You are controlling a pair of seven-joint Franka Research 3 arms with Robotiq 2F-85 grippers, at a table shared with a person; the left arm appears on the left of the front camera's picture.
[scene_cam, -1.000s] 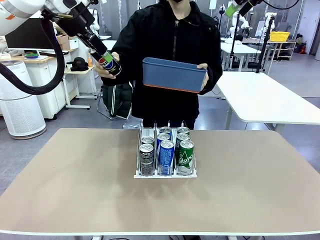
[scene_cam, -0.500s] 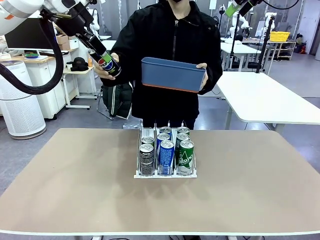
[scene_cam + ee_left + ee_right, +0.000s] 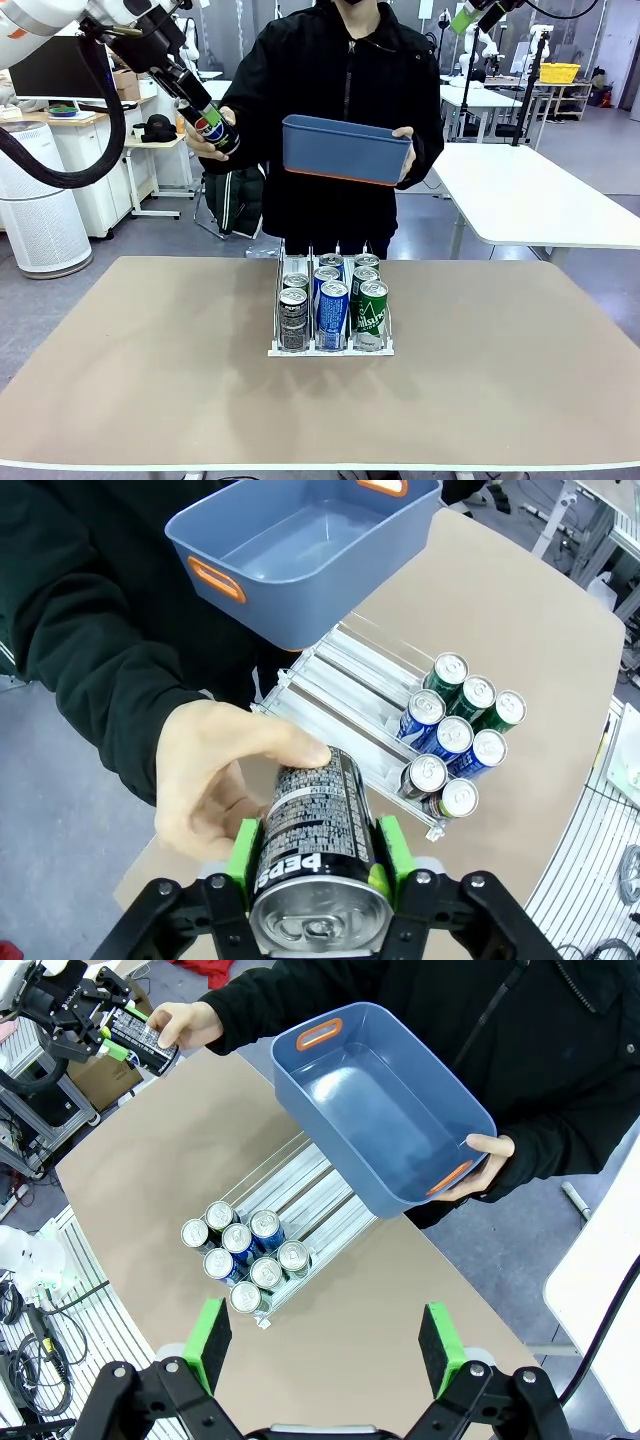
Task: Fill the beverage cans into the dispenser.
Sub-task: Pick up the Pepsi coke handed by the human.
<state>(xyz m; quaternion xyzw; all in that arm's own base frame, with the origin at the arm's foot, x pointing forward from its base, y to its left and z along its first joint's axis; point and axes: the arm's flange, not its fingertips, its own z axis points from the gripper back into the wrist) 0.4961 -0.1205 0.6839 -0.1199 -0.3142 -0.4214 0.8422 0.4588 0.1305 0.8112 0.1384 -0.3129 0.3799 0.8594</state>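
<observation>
The left claw (image 3: 205, 112) is up high on the left, past the far edge of the worktop (image 3: 150, 380). It is closed tight on a black can (image 3: 217, 131) with a round red, white and blue logo. In the left wrist view the green pads (image 3: 243, 855) press on both sides of this can, and the word "pepsi" shows upside down near its silver top. One hand of the person (image 3: 200, 140) is wrapped around the far end of the same can.

The person's other hand (image 3: 407, 140) holds a blue bin (image 3: 345, 148) with an orange bottom edge and orange handle holes. The bin is tipped a little, and the right wrist view looks into its bare inside.

The dispenser (image 3: 331, 348) stands in the middle of the worktop. Cans fill the front of its three lanes: dark grey cans (image 3: 293, 318) in the left lane, blue cans (image 3: 332, 313) with white writing in the middle, and green cans (image 3: 371, 313) in the right lane. The writing is too small to read.

The right claw (image 3: 325, 1345) hangs high above the worktop with its pads spread wide and nothing between them.
</observation>
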